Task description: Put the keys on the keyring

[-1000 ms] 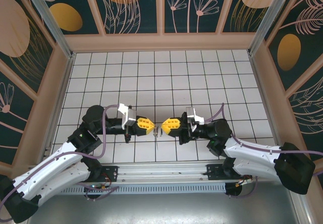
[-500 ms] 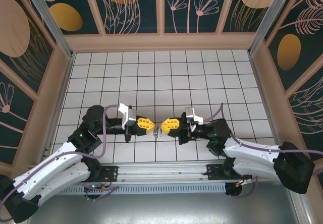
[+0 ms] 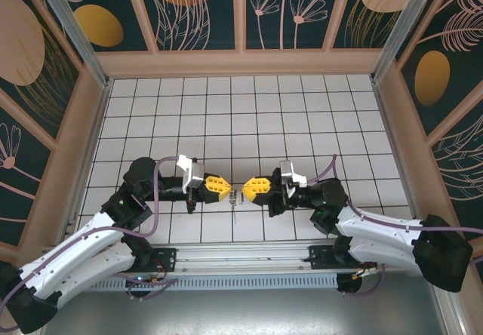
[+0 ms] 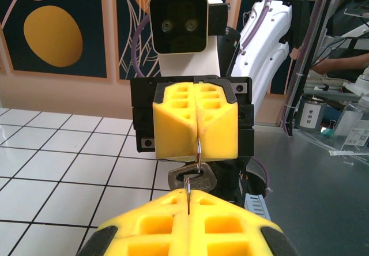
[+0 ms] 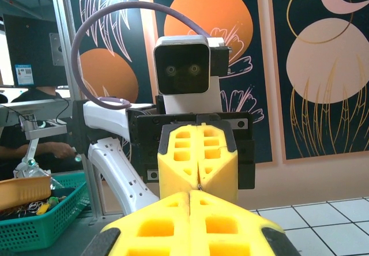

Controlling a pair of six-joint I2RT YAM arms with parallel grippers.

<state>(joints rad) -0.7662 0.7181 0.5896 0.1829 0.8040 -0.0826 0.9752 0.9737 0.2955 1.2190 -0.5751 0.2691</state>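
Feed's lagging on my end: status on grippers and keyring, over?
Left gripper shut on keyring, right gripper shut on the key's own small loop, tip to tip. Key hanging at the ring between them; threaded or not, can't tell. Nothing else between the tips.

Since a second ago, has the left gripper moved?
No. Against the tiles in the top view, the left gripper sits where it was, fingers shut on the keyring.

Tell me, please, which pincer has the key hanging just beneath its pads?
The right pincer: the key dangles just below its shut pads, whereas the left pincer grips only the keyring.
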